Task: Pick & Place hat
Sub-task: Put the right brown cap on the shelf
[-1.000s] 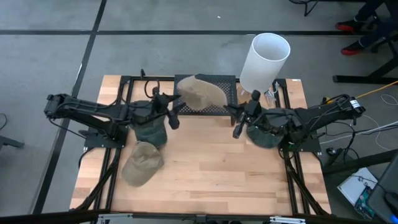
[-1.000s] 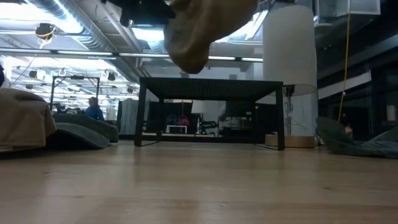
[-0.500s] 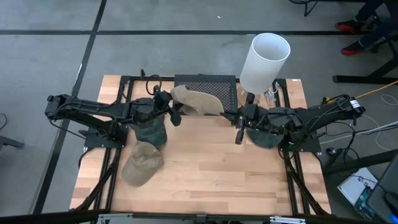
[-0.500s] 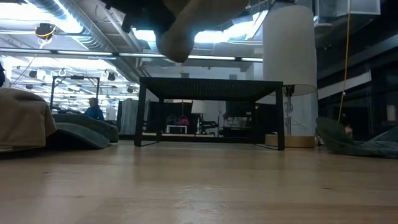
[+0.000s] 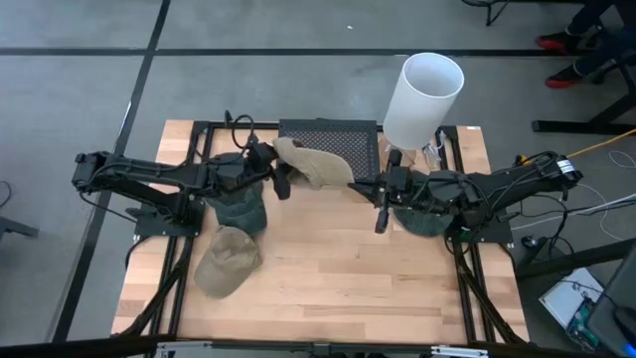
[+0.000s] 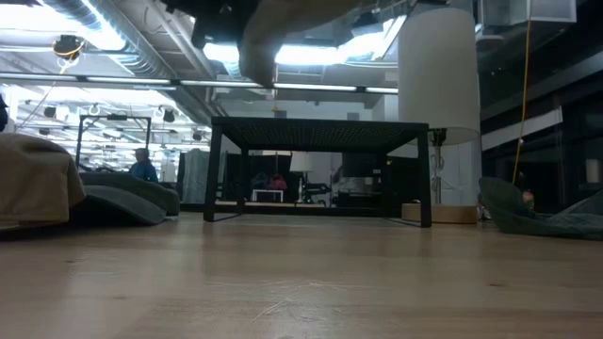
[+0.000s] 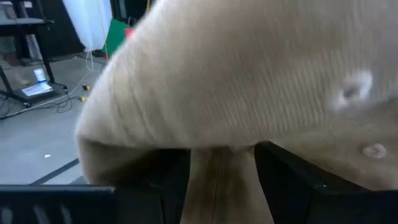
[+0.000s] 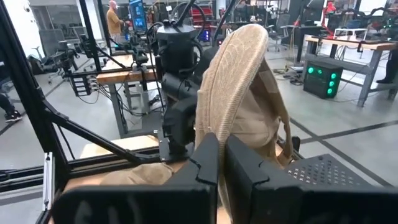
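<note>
Stretching lengthwise between both arms just before the mesh rack (image 5: 343, 134), tan hat (image 5: 313, 164) is pinched by right end effector only, left end effector's fingers still open around it.

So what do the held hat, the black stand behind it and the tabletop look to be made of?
Hat: tan ribbed fabric, apparently corduroy, matte, gripped by the right gripper only. Stand: black perforated metal top, by its mesh pattern, on dark legs. Tabletop: pale wood planks with visible grain and a light sheen.
</note>
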`<state>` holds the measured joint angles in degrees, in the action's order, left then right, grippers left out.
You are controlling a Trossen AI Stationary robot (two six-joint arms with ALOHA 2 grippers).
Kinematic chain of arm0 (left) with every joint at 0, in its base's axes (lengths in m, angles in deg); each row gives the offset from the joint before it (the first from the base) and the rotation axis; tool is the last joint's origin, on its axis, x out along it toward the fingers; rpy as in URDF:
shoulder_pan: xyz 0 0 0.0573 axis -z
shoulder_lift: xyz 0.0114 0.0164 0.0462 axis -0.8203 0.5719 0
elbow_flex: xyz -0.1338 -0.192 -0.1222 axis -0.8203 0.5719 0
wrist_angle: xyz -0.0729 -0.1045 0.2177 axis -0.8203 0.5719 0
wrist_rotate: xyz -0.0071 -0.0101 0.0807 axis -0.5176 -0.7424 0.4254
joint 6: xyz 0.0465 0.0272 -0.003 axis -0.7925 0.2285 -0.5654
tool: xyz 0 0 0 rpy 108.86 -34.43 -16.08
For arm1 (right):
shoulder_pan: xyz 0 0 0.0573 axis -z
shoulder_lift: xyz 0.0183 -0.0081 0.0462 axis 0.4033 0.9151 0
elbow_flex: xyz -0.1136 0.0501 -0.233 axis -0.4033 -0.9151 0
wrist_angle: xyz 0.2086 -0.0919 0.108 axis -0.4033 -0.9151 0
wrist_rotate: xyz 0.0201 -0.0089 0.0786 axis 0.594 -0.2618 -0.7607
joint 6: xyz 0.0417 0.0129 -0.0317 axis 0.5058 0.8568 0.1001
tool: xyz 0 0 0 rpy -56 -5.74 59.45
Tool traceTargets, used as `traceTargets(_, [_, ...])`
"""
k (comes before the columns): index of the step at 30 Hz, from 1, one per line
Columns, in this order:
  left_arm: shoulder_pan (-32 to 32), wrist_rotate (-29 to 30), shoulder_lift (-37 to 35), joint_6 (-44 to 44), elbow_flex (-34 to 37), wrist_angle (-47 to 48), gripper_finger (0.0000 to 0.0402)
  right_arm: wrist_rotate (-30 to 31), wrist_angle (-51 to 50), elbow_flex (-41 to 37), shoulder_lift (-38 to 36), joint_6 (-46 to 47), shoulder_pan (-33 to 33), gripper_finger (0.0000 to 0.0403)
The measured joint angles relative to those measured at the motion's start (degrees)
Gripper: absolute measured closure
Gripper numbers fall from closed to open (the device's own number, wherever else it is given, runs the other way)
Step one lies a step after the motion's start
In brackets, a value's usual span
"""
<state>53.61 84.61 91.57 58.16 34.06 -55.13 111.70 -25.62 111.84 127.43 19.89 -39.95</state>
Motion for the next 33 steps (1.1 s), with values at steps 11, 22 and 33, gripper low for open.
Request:
traceTargets(11, [-0.17, -5.48, 1.02, -2.55, 0.00, -4.76, 0.0333, -0.39, 0.32, 0.00, 1.68, -0.16, 0.43, 0.0391])
traceTargets(22, [4.44, -9.88, 0.72, -3.03, 0.00, -2.87, 0.0400, 2.43, -5.12, 0.00, 0.78, 2.48, 1.05, 0.0390])
traceTargets(33, [14.63, -10.06, -5.98, 0.12, 0.04, 6.60, 0.0400, -8.80, -8.30, 0.00, 0.38, 9.34, 0.96, 0.0391])
